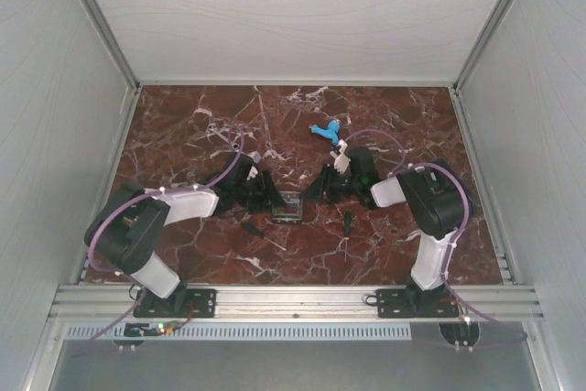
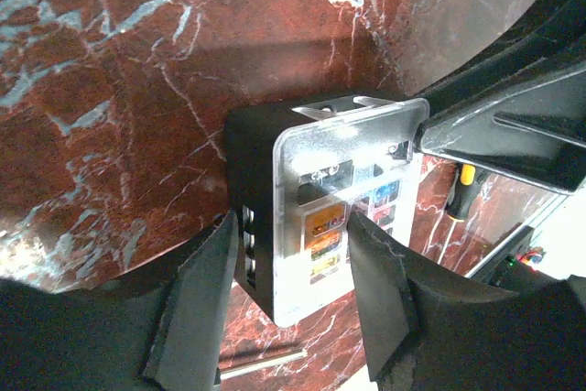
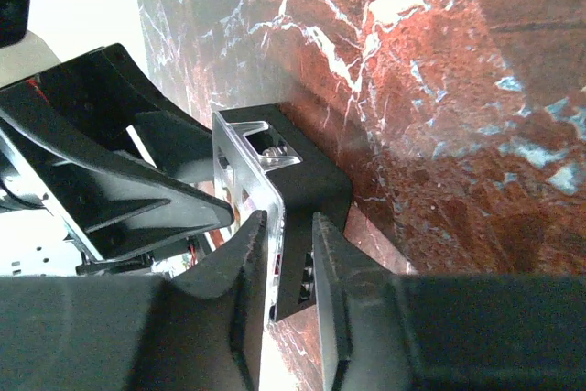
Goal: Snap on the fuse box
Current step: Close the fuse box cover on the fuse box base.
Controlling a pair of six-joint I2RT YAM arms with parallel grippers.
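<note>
Now, pressing step: fuse box (image 1: 290, 208) mid-counter (image 1: 183, 135) between both tools; right tool (image 3: 288, 219) clenched across lid (image 2: 339, 190) and tray (image 2: 252, 171), left tool (image 2: 291, 226) straddling it, grip unclear. Next, you should squeeze evenly until the lid clicks.

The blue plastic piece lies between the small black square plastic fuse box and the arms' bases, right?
No: the top view shows the blue plastic piece lying beyond the small black square plastic fuse box, away from the arms' bases.
</note>
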